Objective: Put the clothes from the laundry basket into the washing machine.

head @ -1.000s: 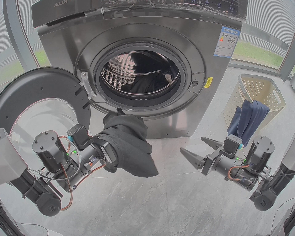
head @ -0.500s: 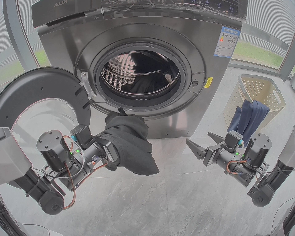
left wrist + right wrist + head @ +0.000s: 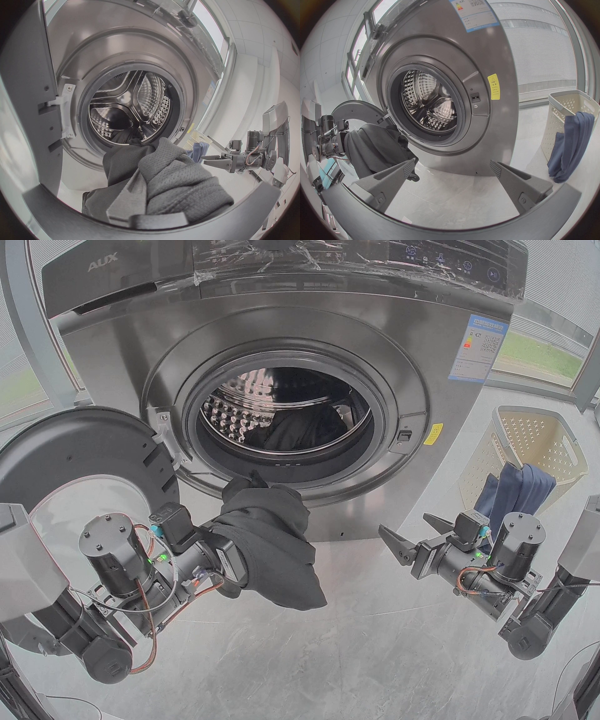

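Left gripper (image 3: 247,484): lower left of centre in the head view, just under the lip of the round opening. It is wrapped in cloth, so the fingers are hidden. The way the cloth hangs from it suggests it is clamped on that cloth.
Grey garment (image 3: 275,540): bunched over the left gripper and drooping toward the lower middle of the frame. It is outside the machine and off the floor (image 3: 350,652).
Right gripper (image 3: 415,535): right of centre, fingers spread wide apart with nothing between them, pointing toward the machine's lower front.
Washing machine (image 3: 400,359): fills the upper middle of the frame.
Door (image 3: 75,446): swung fully open at the left edge.
Drum (image 3: 250,396): open and shiny, with a dark item (image 3: 300,427) lying at its bottom.
Basket (image 3: 544,434): at the right edge, beside the machine and well apart from the opening.
Blue garment (image 3: 522,490): draped over the near rim of the basket, hanging down outside, just behind the right arm.
Done so far: judging by the dark item in the drum, at least one piece is already loaded.
In hand: the grey garment is at the opening but not yet inside.
Left: push that garment in and let go, then fetch the blue garment. Whether more lies deeper in the basket cannot be told.
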{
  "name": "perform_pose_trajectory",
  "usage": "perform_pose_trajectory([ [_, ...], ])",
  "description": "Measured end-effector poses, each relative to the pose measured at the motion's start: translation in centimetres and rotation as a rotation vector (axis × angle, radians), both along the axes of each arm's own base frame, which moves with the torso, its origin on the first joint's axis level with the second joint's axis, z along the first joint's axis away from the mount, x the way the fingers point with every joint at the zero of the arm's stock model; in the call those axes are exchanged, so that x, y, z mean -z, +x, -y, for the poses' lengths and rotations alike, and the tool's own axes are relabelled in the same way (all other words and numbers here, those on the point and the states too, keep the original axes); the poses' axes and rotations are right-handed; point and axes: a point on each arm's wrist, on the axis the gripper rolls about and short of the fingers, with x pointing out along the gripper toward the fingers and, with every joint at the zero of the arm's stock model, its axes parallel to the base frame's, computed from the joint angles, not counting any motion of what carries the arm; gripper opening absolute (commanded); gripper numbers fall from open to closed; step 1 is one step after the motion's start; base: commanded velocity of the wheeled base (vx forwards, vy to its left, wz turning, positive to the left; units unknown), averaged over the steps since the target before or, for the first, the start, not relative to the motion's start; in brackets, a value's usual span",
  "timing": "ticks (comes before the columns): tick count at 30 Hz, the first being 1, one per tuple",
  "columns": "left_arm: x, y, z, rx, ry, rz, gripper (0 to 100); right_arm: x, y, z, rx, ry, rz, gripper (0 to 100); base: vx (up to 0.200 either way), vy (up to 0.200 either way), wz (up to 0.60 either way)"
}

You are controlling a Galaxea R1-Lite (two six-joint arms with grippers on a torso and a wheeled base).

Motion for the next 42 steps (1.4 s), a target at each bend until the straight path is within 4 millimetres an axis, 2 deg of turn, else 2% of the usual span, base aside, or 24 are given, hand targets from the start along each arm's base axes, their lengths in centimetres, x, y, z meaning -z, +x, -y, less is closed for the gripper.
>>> perform_pose_trajectory([
  [8, 0.1, -0.3, 0.3, 0.015, 0.002, -0.004, 0, 0.6, -0.5, -0.4, -0.021, -0.016, -0.022, 100, 0.2, 0.0, 0.0],
  [14, 0.1, -0.3, 0.4, 0.019, 0.001, -0.003, 0, 1.2, -1.1, -0.7, -0.047, -0.035, -0.047, 100, 0.0, 0.0, 0.0],
  [28, -0.3, -0.1, 0.9, 0.021, -0.005, 0.018, 0, 2.5, -5.4, -2.3, -0.204, -0.105, -0.119, 100, 0.0, 0.0, 0.0],
  [35, -1.1, 1.5, 2.3, 0.009, 0.039, 0.114, 0, 2.1, -6.1, -2.3, -0.22, -0.102, -0.11, 100, 0.0, 0.0, 0.0],
  [42, 0.7, 3.9, 3.8, 0.014, 0.027, 0.08, 0, 1.9, -6.3, -2.3, -0.226, -0.097, -0.105, 100, 0.0, 0.0, 0.0],
])
